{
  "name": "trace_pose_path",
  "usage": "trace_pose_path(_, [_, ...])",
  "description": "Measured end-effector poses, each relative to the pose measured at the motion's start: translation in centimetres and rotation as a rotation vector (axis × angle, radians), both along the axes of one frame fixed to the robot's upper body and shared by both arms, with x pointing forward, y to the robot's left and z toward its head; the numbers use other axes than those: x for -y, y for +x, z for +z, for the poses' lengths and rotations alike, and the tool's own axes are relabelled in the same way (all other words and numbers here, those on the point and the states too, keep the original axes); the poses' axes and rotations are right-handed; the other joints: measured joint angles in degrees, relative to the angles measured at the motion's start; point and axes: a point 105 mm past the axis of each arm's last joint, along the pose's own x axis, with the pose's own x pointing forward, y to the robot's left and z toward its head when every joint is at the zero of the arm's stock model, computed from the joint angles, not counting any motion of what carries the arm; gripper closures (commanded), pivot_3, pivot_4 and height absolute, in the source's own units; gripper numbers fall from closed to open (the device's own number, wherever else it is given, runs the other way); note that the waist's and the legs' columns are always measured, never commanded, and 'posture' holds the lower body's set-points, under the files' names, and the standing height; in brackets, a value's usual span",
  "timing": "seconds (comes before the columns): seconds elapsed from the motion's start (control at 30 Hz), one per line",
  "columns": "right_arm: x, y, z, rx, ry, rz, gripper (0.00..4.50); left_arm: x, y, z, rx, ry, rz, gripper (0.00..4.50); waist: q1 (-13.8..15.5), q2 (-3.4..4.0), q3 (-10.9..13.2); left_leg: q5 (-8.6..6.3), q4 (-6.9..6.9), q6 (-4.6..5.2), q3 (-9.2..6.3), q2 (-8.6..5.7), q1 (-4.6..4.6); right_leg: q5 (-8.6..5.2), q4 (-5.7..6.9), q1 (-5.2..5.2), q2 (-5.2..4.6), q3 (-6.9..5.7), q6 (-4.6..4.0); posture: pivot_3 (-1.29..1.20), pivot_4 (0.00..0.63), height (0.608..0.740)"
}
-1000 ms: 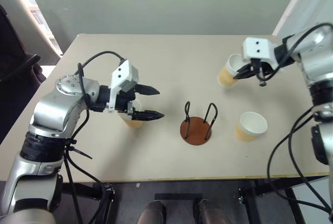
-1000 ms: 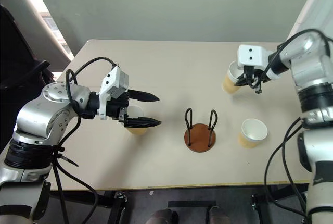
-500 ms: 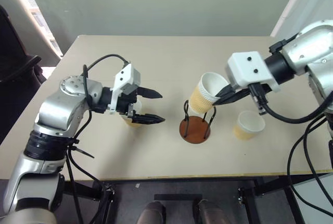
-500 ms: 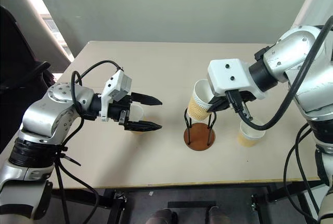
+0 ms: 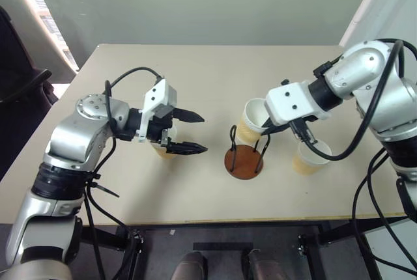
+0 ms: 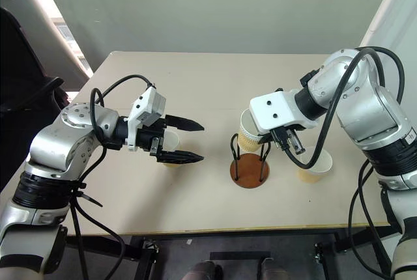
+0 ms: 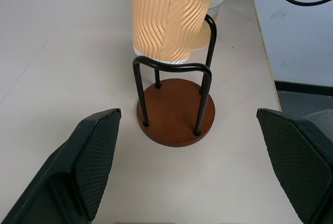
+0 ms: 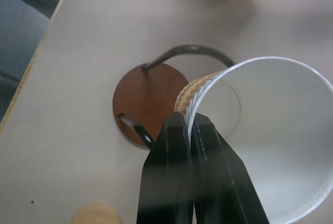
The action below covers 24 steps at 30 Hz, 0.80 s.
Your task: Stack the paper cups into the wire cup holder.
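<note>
At the centre of the left eye view, on the beige table (image 5: 215,78), stands the wire cup holder (image 5: 246,156), a reddish-brown disc base with black wire loops rising from it. Just above and right of it, the right gripper (image 8: 191,130) is pinched tight on the rim of a paper cup (image 5: 253,122), one finger inside the white wall and one outside (the right wrist view shows this plainly). The cup hangs tilted over the holder; in the left wrist view its ribbed tan body (image 7: 171,15) sits at the top of the near wire loop, well clear of the base.

Toward the left of the frame, the left gripper (image 5: 192,133) holds its two black fingers spread wide, gripping nothing, their tips pointing toward the holder. A second paper cup (image 5: 167,152) stands on the table directly beneath it, partly hidden by the fingers. A third paper cup (image 5: 311,157) stands upright at the right of the holder, under the right arm.
</note>
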Motion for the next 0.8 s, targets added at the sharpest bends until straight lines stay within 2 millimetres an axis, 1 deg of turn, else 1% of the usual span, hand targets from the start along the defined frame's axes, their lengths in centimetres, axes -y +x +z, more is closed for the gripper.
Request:
trace_pose_path(0.1, [0.0,0.0,0.0,0.004,-0.007,0.008,4.47,0.0,0.0,0.0,0.000,0.001,0.001,0.00,-0.02,0.00,0.00,0.03,0.00,-0.05,0.00,0.00,0.00,0.00,-0.01,0.00,0.01,0.00,0.00,0.00,0.150,0.740])
trace_pose_path(0.2, [-0.2,0.1,-0.2,0.000,-0.008,0.013,3.95,0.0,0.0,0.0,0.001,0.001,0.002,0.00,-0.04,0.00,0.00,0.04,0.00,-0.04,-0.01,0.01,0.00,-0.01,0.00,-0.01,0.01,0.00,-0.01,0.00,0.150,0.740])
trace_pose_path(0.33, [-1.0,0.0,-0.5,-0.018,0.009,0.024,2.65,0.0,0.0,0.0,0.002,0.001,0.004,0.00,-0.04,0.00,0.00,0.05,0.00,-0.02,-0.01,0.00,0.00,-0.02,0.01,0.00,0.01,0.00,-0.03,0.00,0.150,0.740])
trace_pose_path(0.37, [-1.2,0.0,-0.5,-0.026,0.017,0.026,2.25,0.0,0.0,0.0,0.002,0.001,0.004,0.00,-0.04,0.00,0.00,0.05,0.00,-0.03,-0.01,0.00,0.00,-0.02,0.01,0.00,0.01,0.00,-0.03,0.00,0.150,0.740])
trace_pose_path(0.43, [-2.1,-0.3,-0.4,-0.062,0.068,0.036,1.67,0.0,0.0,0.0,0.002,0.002,0.004,0.00,-0.06,0.00,0.00,0.06,0.00,-0.03,-0.01,0.00,0.00,-0.03,0.01,-0.01,0.01,0.00,-0.06,0.00,0.150,0.740])
trace_pose_path(0.47, [-2.4,-0.6,-0.2,-0.084,0.094,0.039,1.67,0.0,0.0,0.0,0.004,0.002,0.004,0.00,-0.06,0.00,0.00,0.06,0.00,-0.04,-0.01,0.00,0.00,-0.05,0.01,-0.01,0.01,0.00,-0.09,0.00,0.150,0.740])
trace_pose_path(0.53, [-2.7,-1.2,0.7,-0.136,0.175,0.026,1.67,0.0,-0.2,0.2,0.021,0.010,0.007,0.00,-0.01,0.00,0.00,0.09,-0.01,-0.09,0.00,0.00,-0.05,-0.14,-0.05,-0.01,0.02,-0.01,-0.22,0.00,0.150,0.740])
trace_pose_path(0.63, [-2.5,-1.7,2.2,-0.174,0.279,-0.008,1.67,-0.9,-0.4,0.7,0.053,0.037,0.041,0.00,-0.05,-0.01,0.00,0.40,-0.01,-0.61,0.01,0.00,-0.04,-0.26,-0.15,0.02,0.03,0.02,-0.42,0.00,0.150,0.740])
trace_pose_path(0.73, [-2.2,-1.8,3.5,-0.231,0.393,-0.071,1.67,-3.0,-0.5,0.1,0.092,0.184,0.136,0.00,-0.17,-0.02,0.01,0.41,-0.11,-0.62,0.02,0.00,-0.02,-0.30,-0.19,0.00,0.05,0.06,-0.45,0.00,0.150,0.740])
trace_pose_path(0.8, [-2.0,-1.9,3.9,-0.257,0.435,-0.093,1.67,-4.3,-0.2,-1.0,0.113,0.305,0.194,0.00,-0.19,-0.01,0.01,0.37,-0.14,-0.55,0.00,0.00,0.00,-0.33,-0.18,-0.01,0.06,0.05,-0.49,0.00,0.150,0.740])
